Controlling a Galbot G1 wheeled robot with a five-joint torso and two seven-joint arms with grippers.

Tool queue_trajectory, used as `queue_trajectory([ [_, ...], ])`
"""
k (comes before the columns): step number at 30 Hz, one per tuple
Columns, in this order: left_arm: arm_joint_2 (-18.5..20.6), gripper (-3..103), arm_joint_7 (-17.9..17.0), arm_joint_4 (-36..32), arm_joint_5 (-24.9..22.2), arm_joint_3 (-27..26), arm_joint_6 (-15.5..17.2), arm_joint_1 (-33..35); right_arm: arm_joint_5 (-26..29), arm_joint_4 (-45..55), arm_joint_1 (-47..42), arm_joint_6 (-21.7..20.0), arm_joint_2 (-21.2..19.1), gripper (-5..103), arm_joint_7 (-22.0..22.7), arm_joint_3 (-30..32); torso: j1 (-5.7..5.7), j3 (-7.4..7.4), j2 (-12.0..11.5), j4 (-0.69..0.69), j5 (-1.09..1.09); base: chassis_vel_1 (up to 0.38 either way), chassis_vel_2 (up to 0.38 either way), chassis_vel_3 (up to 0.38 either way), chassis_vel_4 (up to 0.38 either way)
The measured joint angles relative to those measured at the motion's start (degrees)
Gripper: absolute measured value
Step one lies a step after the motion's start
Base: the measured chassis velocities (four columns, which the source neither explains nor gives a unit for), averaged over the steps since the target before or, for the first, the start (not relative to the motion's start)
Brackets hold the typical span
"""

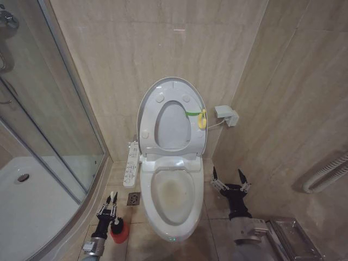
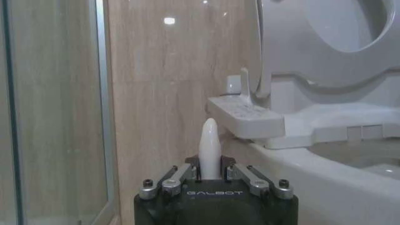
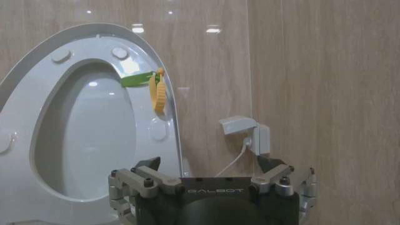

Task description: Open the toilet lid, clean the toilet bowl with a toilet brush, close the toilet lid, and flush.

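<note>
The toilet lid (image 1: pixel 173 126) stands raised against the wall, with the ring seat up in front of it and a yellow-green tag (image 1: pixel 199 117) at its edge. The right wrist view shows the lid (image 3: pixel 87 140) and the tag (image 3: pixel 147 82) up close. Below lies the white toilet bowl (image 1: pixel 175 196), faintly stained brown inside. Left of the bowl, my left gripper (image 1: pixel 112 200) is shut on the white handle of the toilet brush (image 2: pixel 209 143), just above the red holder cup (image 1: pixel 120 231). The bristle head shows at the top of the cup. Right of the bowl, my right gripper (image 1: pixel 230 177) hangs open and holds nothing.
A white control panel (image 1: pixel 132 163) juts from the toilet's left side. A floor drain (image 1: pixel 134 198) sits beside it. The glass shower enclosure (image 1: pixel 54 109) and its tray (image 1: pixel 32 212) lie to the left. A wall socket (image 1: pixel 225 115), a pipe (image 1: pixel 326 174) and a metal box (image 1: pixel 293 236) are on the right.
</note>
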Motion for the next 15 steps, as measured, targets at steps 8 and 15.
queue_trajectory([
  [8,-0.23,22,0.34,6.29,-0.34,0.33,-0.05,-3.13,0.00,0.00,0.00,0.00,0.00,100,0.00,0.00,0.00,0.00,0.00,0.00,0.01,0.000,0.000,0.000,0.000],
  [15,-0.45,22,0.91,9.92,-0.38,0.45,-0.05,-5.09,0.00,0.00,0.00,0.00,0.00,100,0.00,0.00,0.00,0.00,0.00,0.00,0.00,0.000,0.000,0.000,0.000],
])
